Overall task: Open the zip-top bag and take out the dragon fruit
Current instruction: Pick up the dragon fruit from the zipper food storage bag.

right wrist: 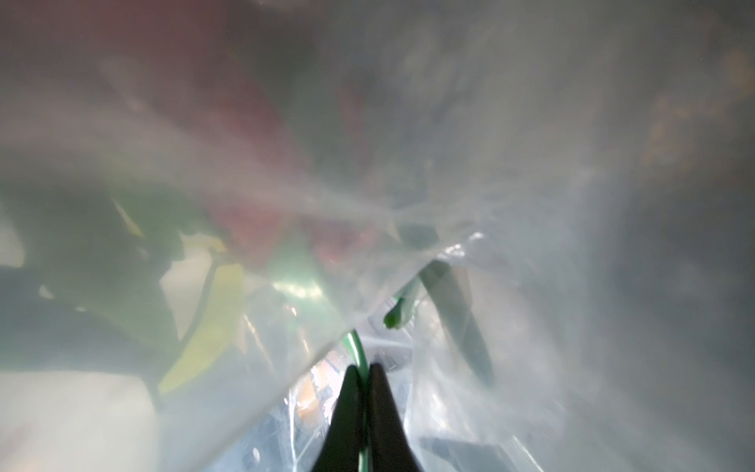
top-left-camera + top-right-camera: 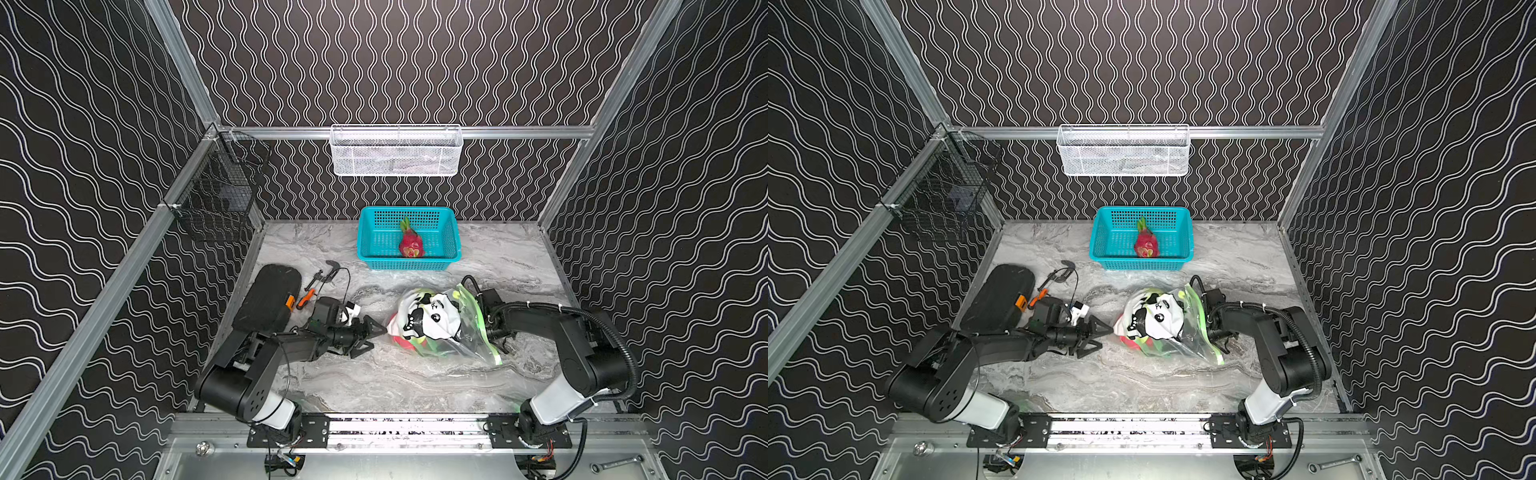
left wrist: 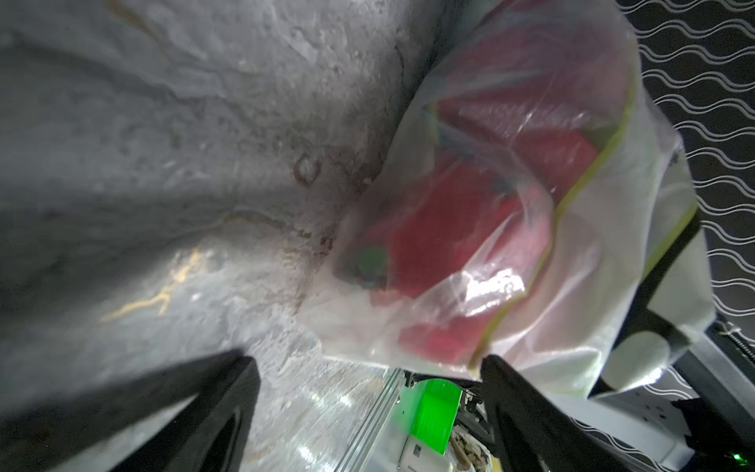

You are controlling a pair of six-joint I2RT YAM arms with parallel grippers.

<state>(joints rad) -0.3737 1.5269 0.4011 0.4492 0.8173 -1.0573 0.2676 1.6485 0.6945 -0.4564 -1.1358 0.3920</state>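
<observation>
The left end effector (image 2: 377, 337) is spread wide and holds nothing. In both top views it lies low over the tabletop (image 2: 374, 386) at centre-left of the frame, pointing at the left edge of the zip-top bag (image 2: 440, 324). Its upper fingertip is just beside the plastic; I cannot tell if they touch. In the left wrist view the two dark fingers (image 3: 220, 400) stand far apart at the bottom of the frame, with the bag above and between them.

The right end effector (image 1: 365, 370) is pressed together, pinching the bag's green zip strip (image 1: 354, 347), which runs down between the two black tips. In the top views the bag hides this end effector at the bag's right side.

The bag lies crumpled at the centre of the frame, slightly right, its panda print (image 2: 1154, 318) facing up and its clear part trailing toward lower right. Red dragon fruit (image 3: 449, 229) shows through the plastic, blurred; in a top view a red and green patch (image 2: 405, 344) shows at the bag's lower left. How many fruits are inside I cannot tell.

Another dragon fruit (image 2: 411, 245) lies in the teal basket (image 2: 361, 232) at the back of the tabletop, its green tuft pointing away from the arms, well apart from the bag.

At left of the frame lie a black pad (image 2: 268, 299) and some small orange-handled tools (image 2: 306, 298).
</observation>
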